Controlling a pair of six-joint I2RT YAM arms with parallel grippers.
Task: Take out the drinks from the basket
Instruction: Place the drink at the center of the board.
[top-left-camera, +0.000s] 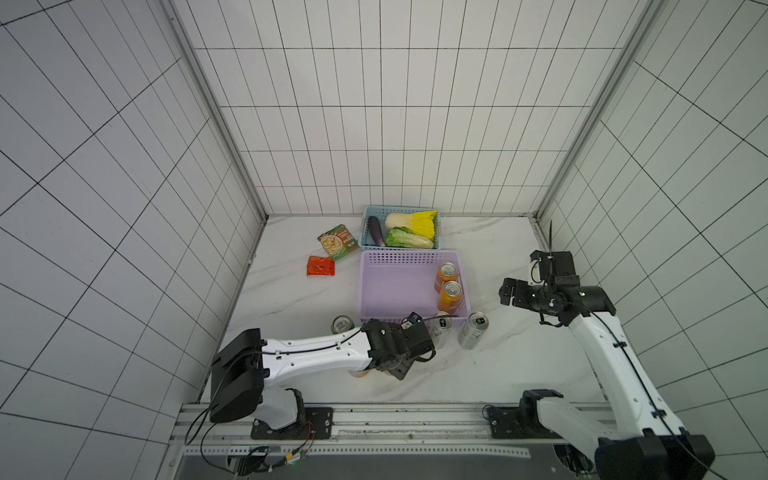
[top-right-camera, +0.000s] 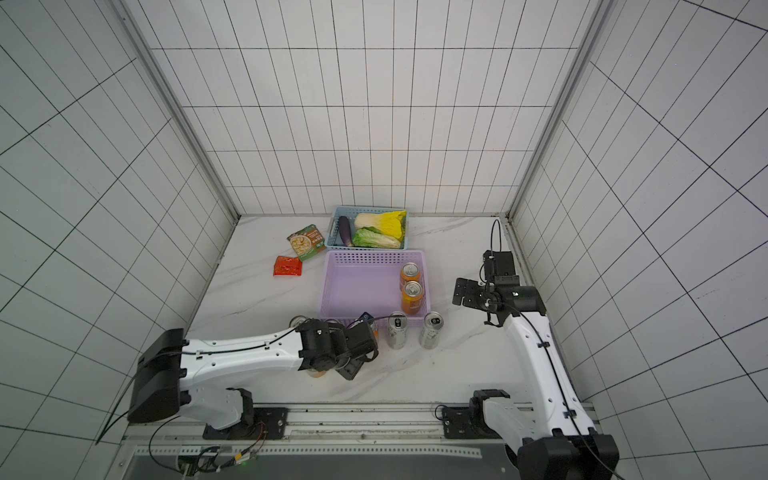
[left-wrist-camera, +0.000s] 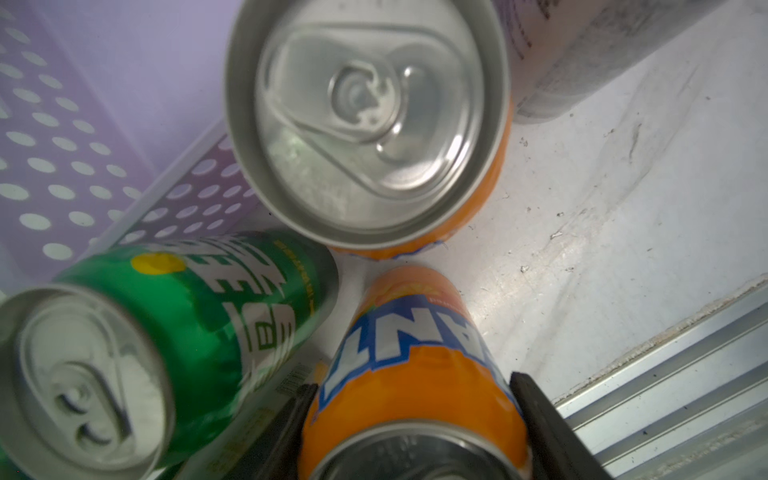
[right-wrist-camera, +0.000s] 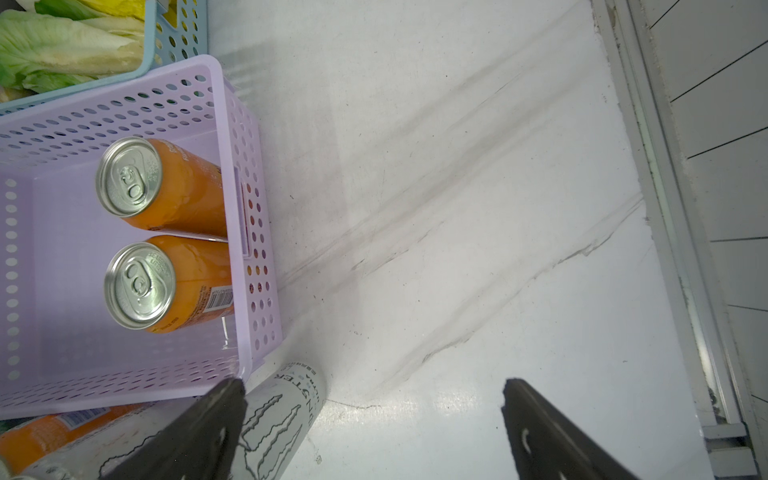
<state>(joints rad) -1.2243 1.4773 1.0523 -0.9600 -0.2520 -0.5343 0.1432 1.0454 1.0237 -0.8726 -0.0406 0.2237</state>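
Currently, an orange can (left-wrist-camera: 411, 324) is gripped between the fingers of the left gripper (left-wrist-camera: 411, 384) just outside the basket (top-left-camera: 399, 291); the right gripper (right-wrist-camera: 372, 386) is held wide open, empty.

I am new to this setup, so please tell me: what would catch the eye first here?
The lilac basket, mid-table, holds two upright orange cans by its right wall. In front of it, the left pincer grips a third orange can, near two tall silver cans.
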